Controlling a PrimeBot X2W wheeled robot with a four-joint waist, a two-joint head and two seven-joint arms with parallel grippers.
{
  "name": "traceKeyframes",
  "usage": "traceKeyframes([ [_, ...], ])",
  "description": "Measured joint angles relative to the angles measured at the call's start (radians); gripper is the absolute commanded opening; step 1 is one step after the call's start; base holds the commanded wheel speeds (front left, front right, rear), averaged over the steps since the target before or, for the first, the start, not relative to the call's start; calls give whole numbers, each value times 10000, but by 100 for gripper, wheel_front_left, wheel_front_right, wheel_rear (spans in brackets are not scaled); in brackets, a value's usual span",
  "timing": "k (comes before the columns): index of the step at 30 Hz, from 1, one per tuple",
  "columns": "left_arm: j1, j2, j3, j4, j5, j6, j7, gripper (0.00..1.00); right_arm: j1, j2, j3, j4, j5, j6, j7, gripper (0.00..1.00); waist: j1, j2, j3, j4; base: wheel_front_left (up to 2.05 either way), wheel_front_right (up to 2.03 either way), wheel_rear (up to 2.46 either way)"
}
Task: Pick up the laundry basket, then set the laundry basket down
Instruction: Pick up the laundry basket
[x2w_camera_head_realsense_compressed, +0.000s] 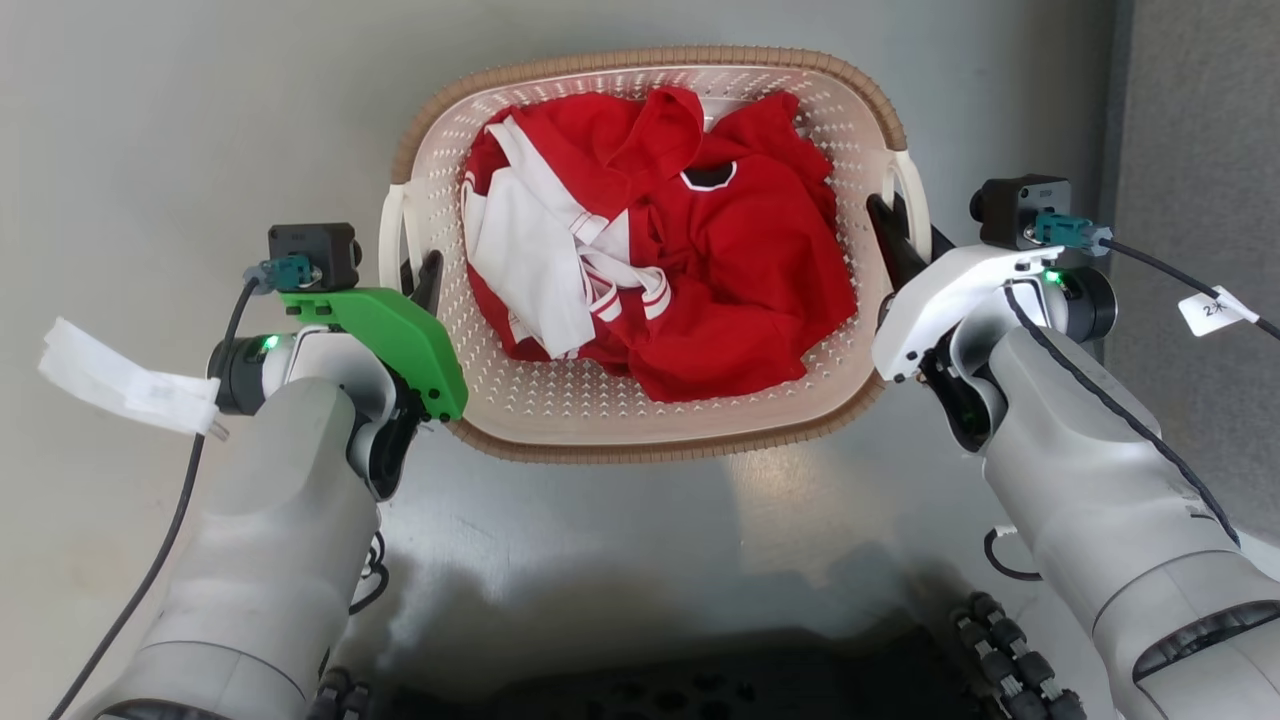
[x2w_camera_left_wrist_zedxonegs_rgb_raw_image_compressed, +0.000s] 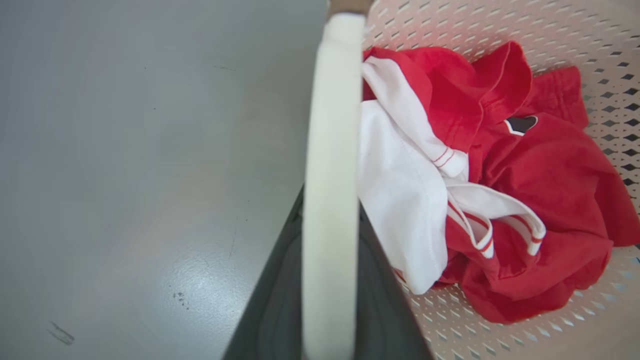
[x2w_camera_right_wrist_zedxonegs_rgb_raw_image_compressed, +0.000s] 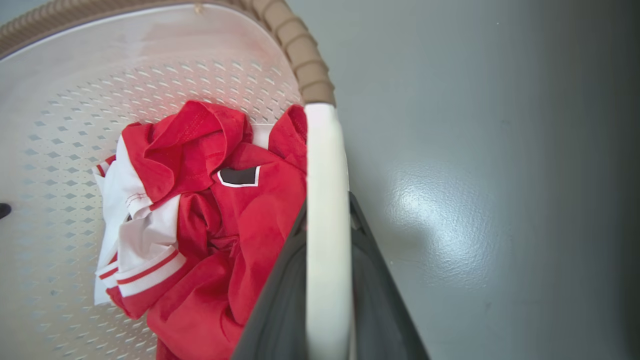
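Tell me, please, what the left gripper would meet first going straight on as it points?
The left gripper straddles the white loop handle of the cream-white perforated plastic laundry basket; sliding on, it would probably meet the brown woven-look rim where the handle ends.

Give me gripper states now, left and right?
Left gripper: closed on the left handle of the laundry basket.
Right gripper: closed on the basket's right handle.

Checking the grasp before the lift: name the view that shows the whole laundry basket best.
Head view: the laundry basket shows whole, rim to rim, with the left gripper and right gripper on its handles. Each wrist view gives one white handle close up, between that gripper's fingers, and part of the perforated inside.
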Motion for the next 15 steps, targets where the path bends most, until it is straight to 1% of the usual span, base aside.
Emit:
traceKeyframes([
  [7,57,-8,-272,322,-328,0,-65,0,75,40,194,198,376,0,0,0,0,0,-661,-32,0,0,0],
  [15,409,-35,-692,621,-844,-2,456,0,409,111,512,671,738,4,2,0,0,0,-1633,-76,0,0,0],
])
